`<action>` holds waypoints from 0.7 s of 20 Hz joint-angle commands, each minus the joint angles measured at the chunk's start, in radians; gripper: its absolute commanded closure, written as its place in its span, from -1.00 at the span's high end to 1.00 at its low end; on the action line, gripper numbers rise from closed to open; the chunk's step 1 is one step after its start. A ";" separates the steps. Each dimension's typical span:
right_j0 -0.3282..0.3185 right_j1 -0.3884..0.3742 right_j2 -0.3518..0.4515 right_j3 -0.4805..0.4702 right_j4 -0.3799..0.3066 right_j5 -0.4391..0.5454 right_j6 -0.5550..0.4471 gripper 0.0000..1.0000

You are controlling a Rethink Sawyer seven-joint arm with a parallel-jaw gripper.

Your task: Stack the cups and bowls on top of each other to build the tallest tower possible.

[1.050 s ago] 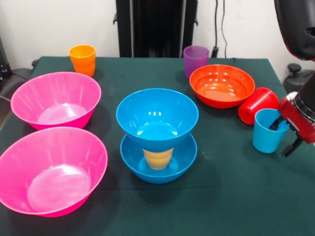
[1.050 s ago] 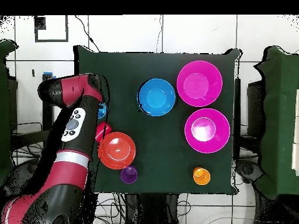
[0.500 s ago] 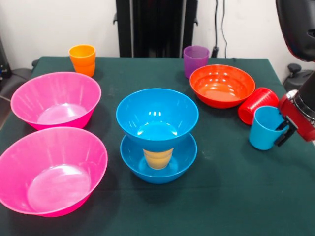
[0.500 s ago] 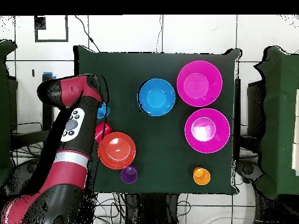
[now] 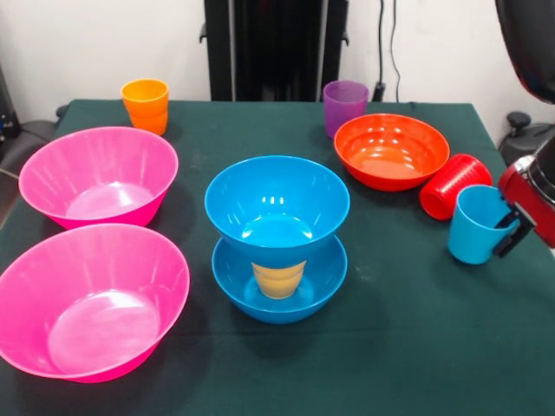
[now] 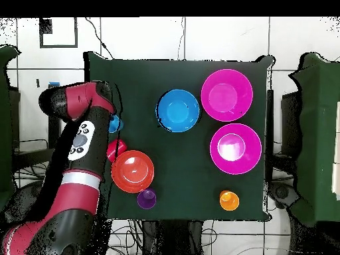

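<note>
Front view, nearest first. A large pink bowl (image 5: 91, 301) sits at the near left corner of the green table (image 5: 408, 347), its rim cut by the left edge. Behind it, a second pink bowl (image 5: 98, 176), the two just beside each other.

Centre: the tower (image 5: 277, 234) is a blue bowl (image 5: 279, 286) on the cloth, a yellow cup (image 5: 278, 279) upright inside it, and a second blue bowl (image 5: 277, 208) resting on that cup (the cup's upper part is hidden by the top bowl).

Right side: the arm comes in from the right edge, mostly cut off; only a red and black wrist shows. The gripper (image 5: 506, 227) is clamped on the rim of the light blue cup (image 5: 478, 224), one dark finger inside and one outside the wall. The cup is tilted a little; whether its base touches the cloth I cannot tell. Just behind it a red cup (image 5: 453, 185) lies on its side, touching or nearly touching the orange-red bowl (image 5: 391, 151).

Far row: purple cup (image 5: 345, 107) upright just behind the orange-red bowl, orange cup (image 5: 146, 105) upright near the far left corner.

Overhead view: the arm (image 6: 83, 143) covers the table's left margin, hiding most of the light blue cup (image 6: 115, 123) and the red cup (image 6: 117, 147).

Open cloth: a wide strip along the near edge, right of the tower.
</note>
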 commanded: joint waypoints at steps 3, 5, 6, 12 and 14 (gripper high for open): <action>-0.099 -0.090 0.149 -0.108 -0.074 0.124 -0.388 -1.00; -0.118 -0.116 0.171 -0.104 -0.078 0.125 -0.455 -1.00; -0.120 -0.129 0.178 -0.095 -0.083 0.119 -0.472 -1.00; -0.125 -0.258 0.180 -0.003 -0.111 0.122 -0.577 -1.00; -0.129 -0.309 0.188 0.050 -0.112 0.112 -0.605 -1.00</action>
